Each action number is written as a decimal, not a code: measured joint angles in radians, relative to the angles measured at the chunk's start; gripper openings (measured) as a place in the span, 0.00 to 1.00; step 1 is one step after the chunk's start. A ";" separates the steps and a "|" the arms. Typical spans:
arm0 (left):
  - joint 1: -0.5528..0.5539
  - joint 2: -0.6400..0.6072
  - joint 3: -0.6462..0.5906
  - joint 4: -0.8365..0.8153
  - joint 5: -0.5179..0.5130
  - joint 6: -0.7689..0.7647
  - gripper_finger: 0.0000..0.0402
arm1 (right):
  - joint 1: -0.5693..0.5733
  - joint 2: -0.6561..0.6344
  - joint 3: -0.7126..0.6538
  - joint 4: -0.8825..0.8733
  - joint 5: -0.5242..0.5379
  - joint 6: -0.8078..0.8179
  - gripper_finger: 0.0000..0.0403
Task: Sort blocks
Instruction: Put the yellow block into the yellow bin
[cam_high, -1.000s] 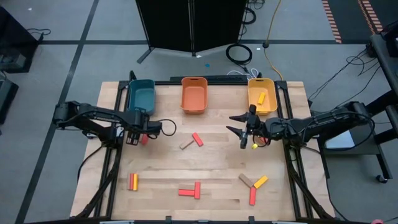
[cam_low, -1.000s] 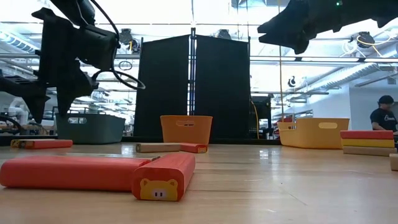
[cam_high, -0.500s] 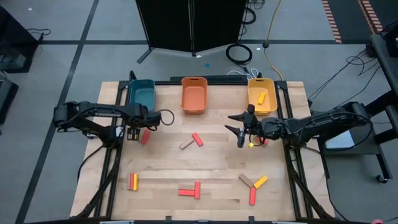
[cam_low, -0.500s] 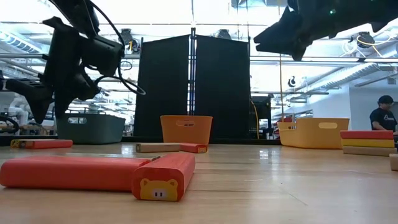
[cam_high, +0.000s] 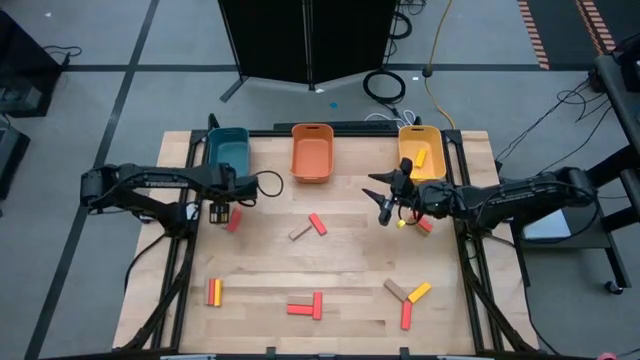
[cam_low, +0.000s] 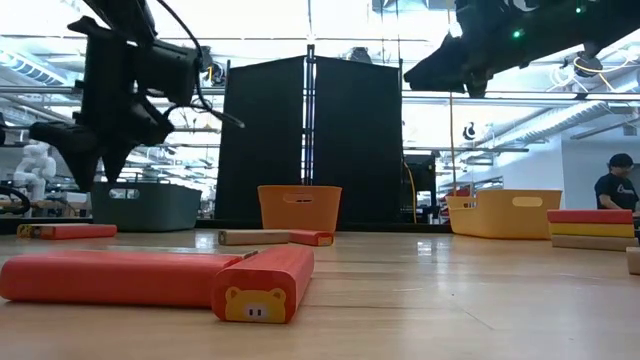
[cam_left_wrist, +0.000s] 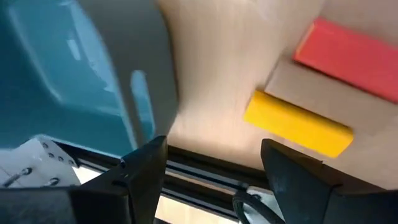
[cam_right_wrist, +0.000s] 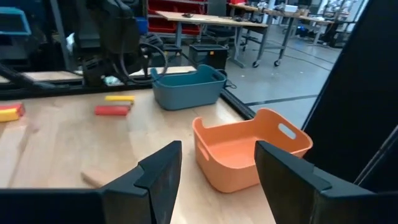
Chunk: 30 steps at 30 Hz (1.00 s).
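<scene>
The orange bin (cam_high: 312, 152) stands at the middle of the table's (cam_high: 260, 270) far edge, with the teal bin (cam_high: 228, 152) on one side of it and the yellow bin (cam_high: 421, 152) on the other. A yellow block (cam_high: 423, 156) lies inside the yellow bin.

The left gripper (cam_high: 217, 213) hangs just in front of the teal bin, raised off the table in the low view (cam_low: 88, 160). Its two fingers stand apart in the left wrist view (cam_left_wrist: 211, 180) with nothing between them. A red block (cam_high: 234, 220) lies on the table just beside it.

The right gripper (cam_high: 385, 207) hovers between the orange bin and the yellow bin, a little nearer the table's middle. Its fingers are spread too — the right wrist view (cam_right_wrist: 214, 177) shows bare space between them, and beyond it the orange bin (cam_right_wrist: 249, 149).

In front of the orange bin a red block and a tan block (cam_high: 309, 228) lie touching in a loose V. Farther from it, along the table's near edge, lie a red-and-yellow pair (cam_high: 213, 292), a red T-shaped pair (cam_high: 307, 305) and a cluster of tan, yellow and red blocks (cam_high: 407, 298).
</scene>
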 joint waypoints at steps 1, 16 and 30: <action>0.000 -0.008 0.000 0.005 0.000 -0.004 0.64 | -0.006 0.000 0.000 0.003 0.000 0.000 0.49; 0.000 -0.033 0.000 0.216 -0.064 -0.034 0.64 | -0.018 0.000 0.000 0.067 -0.006 -0.010 0.49; -0.040 -0.038 0.078 0.249 -0.091 -0.431 0.64 | -0.018 0.000 0.000 0.065 -0.006 -0.061 0.49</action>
